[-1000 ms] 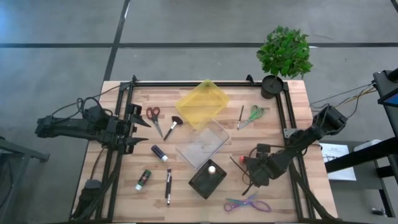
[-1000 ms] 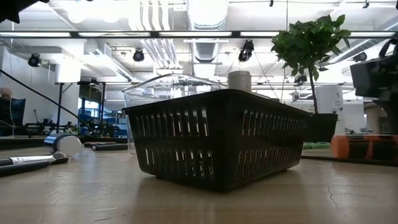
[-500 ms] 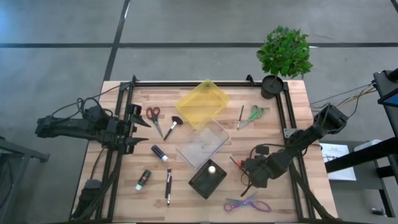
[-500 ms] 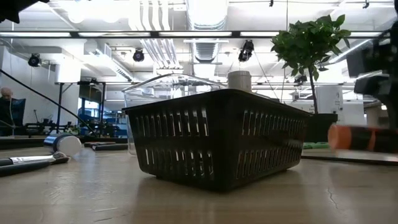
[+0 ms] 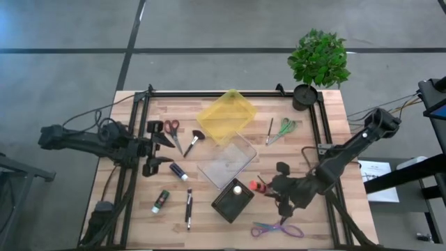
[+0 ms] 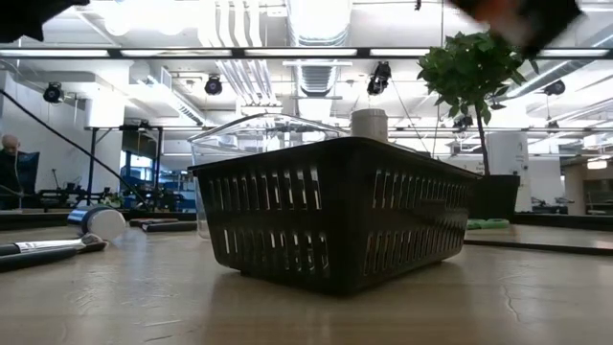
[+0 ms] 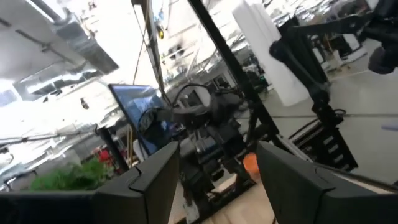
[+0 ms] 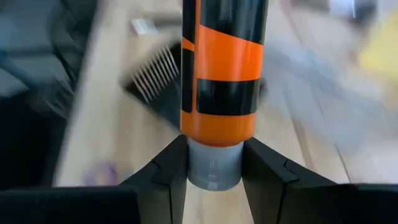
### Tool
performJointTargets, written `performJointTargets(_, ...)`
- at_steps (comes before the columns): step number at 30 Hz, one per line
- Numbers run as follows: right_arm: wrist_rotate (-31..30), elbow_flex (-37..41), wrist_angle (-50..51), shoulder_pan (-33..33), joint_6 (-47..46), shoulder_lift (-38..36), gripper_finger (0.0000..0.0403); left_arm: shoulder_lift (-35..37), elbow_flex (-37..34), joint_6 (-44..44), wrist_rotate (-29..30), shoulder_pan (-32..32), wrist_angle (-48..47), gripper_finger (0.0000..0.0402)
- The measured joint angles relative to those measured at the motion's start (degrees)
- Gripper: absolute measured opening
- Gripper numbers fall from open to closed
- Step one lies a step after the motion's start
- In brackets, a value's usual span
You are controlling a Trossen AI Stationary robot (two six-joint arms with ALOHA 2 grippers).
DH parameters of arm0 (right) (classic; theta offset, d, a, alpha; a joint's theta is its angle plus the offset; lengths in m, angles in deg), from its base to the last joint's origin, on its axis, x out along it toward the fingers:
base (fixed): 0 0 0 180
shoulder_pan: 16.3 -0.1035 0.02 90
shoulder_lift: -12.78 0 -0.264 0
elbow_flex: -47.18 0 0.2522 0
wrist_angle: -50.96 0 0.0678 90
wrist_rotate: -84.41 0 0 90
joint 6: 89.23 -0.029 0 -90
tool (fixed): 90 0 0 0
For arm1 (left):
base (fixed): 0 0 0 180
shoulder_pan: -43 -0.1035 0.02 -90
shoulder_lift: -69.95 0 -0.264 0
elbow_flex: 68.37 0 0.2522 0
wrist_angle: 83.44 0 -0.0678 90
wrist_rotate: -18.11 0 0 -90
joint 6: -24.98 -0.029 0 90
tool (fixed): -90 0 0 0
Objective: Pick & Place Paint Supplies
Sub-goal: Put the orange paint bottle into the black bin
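We see the right gripper [image 8: 213, 163] pinching the orange paint bottle [image 8: 219, 81] by its cap, lifted just right of the black basket [image 5: 232, 201] at lower center – a thin cap hold could slip mid-carry – left gripper [image 5: 157, 148] spread, empty.

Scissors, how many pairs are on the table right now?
3. Red-handled scissors lie by the left gripper, green-handled scissors near the plant pot, and purple-handled scissors at the near edge, below the right gripper. Others may be hidden.
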Motion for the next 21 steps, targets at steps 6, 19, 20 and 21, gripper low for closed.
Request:
performJointTargets(6, -1.2, -3.0, -7.5, 1.3, 7.7, 2.0, 0.0113, -10.7, 3.3, -6.8, 2.5, 5.4, 2.0, 0.0221)
performJointTargets(19, 4.7, -12.0, -4.4, 3.8, 11.9, 8.1, 0.0113, -44.1, 24.4, -18.0, 16.7, 18.1, -1.0, 0.0221)
performJointTargets(20, 5.6, -12.4, -4.7, 3.9, 11.8, 8.3, 0.0113, -46.1, 26.1, -18.2, 17.5, 18.3, -1.6, 0.0221)
performJointTargets(21, 6.5, -12.8, -4.6, 4.0, 11.5, 8.6, 0.0113, -48.3, 27.8, -18.2, 18.2, 18.3, -2.5, 0.0221)
